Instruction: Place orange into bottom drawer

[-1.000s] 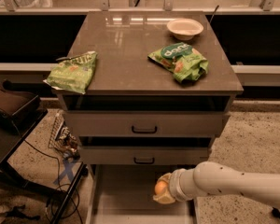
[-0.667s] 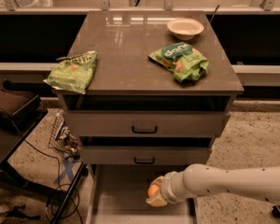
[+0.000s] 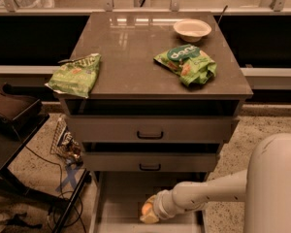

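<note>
The orange (image 3: 146, 208) is a small round fruit held in my gripper (image 3: 148, 214) at the bottom of the camera view. The gripper is shut on it and sits low inside the open bottom drawer (image 3: 117, 198), a pale box pulled out below the grey cabinet. My white arm (image 3: 208, 194) reaches in from the lower right. Whether the orange touches the drawer floor cannot be told.
Two closed drawer fronts with black handles (image 3: 150, 135) sit above. On the cabinet top lie two green chip bags (image 3: 75, 74) (image 3: 186, 63) and a white bowl (image 3: 192, 29). A dark stand (image 3: 12, 130) and cables are at the left.
My gripper with the orange has moved left and lower, deeper into the open bottom drawer. The arm reaches further in.
</note>
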`<state>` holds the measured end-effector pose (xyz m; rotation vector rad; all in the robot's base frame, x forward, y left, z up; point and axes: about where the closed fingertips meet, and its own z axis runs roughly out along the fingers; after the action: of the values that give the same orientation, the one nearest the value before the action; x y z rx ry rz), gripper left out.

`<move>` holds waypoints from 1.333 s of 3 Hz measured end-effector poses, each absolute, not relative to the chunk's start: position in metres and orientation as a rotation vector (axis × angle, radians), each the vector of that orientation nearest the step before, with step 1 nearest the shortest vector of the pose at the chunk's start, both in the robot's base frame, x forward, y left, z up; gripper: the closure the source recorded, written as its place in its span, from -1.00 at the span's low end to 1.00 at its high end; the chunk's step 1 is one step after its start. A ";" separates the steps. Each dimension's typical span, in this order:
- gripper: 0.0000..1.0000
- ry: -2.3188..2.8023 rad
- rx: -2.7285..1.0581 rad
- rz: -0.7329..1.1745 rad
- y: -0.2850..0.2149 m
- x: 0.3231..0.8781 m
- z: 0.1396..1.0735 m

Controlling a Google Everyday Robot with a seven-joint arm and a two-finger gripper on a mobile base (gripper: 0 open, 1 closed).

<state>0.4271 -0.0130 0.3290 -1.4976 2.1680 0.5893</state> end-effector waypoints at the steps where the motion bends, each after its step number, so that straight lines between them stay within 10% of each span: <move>1: 1.00 2.166 -1.344 0.662 -0.007 0.456 0.286; 4: 1.00 2.260 -0.954 0.957 0.004 0.439 0.155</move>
<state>0.4386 0.0041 0.1547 -0.9541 2.2600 0.9570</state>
